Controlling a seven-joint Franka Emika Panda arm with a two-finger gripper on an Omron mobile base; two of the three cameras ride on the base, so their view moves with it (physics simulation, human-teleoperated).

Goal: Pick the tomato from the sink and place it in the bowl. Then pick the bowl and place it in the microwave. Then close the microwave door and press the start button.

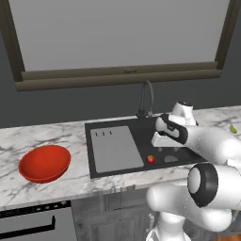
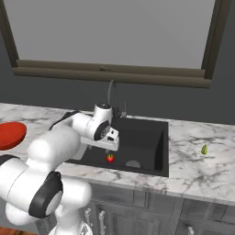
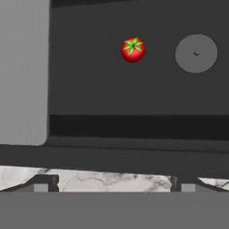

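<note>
While the hand (image 3: 114,185) hangs above the black sink (image 1: 141,136) with its fingers spread wide and nothing between them, the tomato (image 3: 133,49) sits on the basin floor beside the round drain (image 3: 196,53); the red bowl (image 1: 44,163) rests on the marble surface (image 1: 28,141), well left.

The arm is hiding the sink's (image 1: 141,141) right part in the left base view; the bowl (image 2: 10,134) is running off the right base view's left edge; a small yellow-green thing (image 2: 204,149) near the worktop's right end is staying too small to name.
</note>
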